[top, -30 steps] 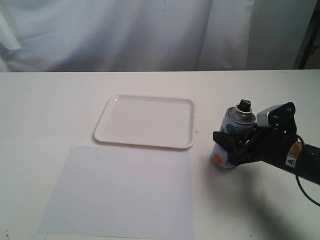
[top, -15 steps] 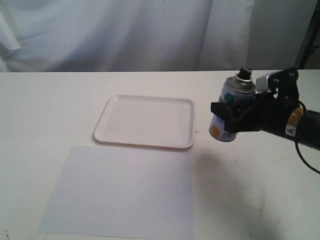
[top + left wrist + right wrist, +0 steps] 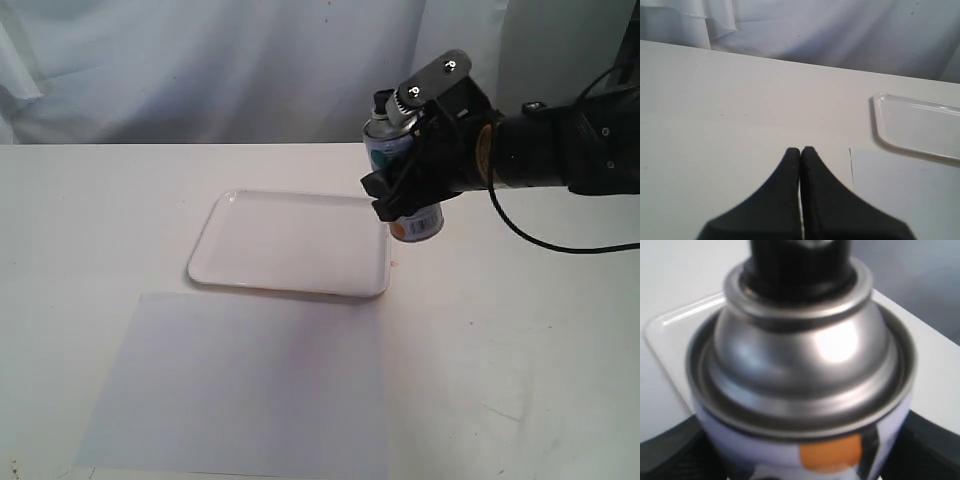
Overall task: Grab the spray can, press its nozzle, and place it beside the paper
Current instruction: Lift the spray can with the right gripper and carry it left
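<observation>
above the right edge of the white round-cornered tray (image 3: 205, 255): small silver-domed dotted aerosol can (image 3: 416, 224) aloft, tilted, clenched in black right gripper (image 3: 397, 196). black left gripper (image 3: 800, 154) pinched closed, empty. risk: twisting loose under pressure on black nozzle (image 3: 384, 101); spray soiling plain white paper sheet (image 3: 240, 385).

Spray can (image 3: 416, 224) airborne, tilted, by tray's (image 3: 240, 272) right edge; black nozzle (image 3: 797, 260) on silver dome; white paper (image 3: 250, 385) flat beside tray.

1 white tray (image 3: 288, 243) lies on the white table (image 3: 100, 220), seemingly a cloth backdrop (image 3: 200, 60) behind.
</observation>
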You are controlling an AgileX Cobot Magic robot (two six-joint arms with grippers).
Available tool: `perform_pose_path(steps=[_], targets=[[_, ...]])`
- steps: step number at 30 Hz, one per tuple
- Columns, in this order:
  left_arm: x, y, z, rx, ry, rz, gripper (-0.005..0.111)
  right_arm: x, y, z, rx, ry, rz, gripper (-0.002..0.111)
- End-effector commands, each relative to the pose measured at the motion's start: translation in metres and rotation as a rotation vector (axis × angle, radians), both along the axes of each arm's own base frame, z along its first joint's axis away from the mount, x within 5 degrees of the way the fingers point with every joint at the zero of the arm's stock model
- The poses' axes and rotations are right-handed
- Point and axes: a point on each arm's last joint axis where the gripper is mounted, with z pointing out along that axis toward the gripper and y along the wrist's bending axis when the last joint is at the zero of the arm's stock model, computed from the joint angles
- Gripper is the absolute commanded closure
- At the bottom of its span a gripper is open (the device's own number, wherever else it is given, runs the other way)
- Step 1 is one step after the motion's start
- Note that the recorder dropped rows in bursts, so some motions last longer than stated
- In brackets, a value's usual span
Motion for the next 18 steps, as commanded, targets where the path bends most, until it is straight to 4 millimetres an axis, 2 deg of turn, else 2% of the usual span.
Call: perform_pose_path(steps=[1, 8, 15, 18], targets=[[0.000, 0.000, -0.001, -0.004, -0.006, 0.001, 0.107, -0.016, 0.033, 0.009, 0.074, 0.052, 0.139, 0.108], [0.000, 0.000, -0.001, -0.004, -0.006, 0.001, 0.107, -0.037, 0.071, 0.009, 0.054, 0.039, 0.236, 0.108], [0.000, 0.000, -0.001, -0.004, -0.006, 0.001, 0.107, -0.056, 0.095, -0.001, -0.205, -0.155, 0.274, 0.108], [0.000, 0.000, -0.001, -0.004, -0.006, 0.001, 0.107, -0.066, 0.104, -0.005, -0.237, -0.167, 0.273, 0.108]])
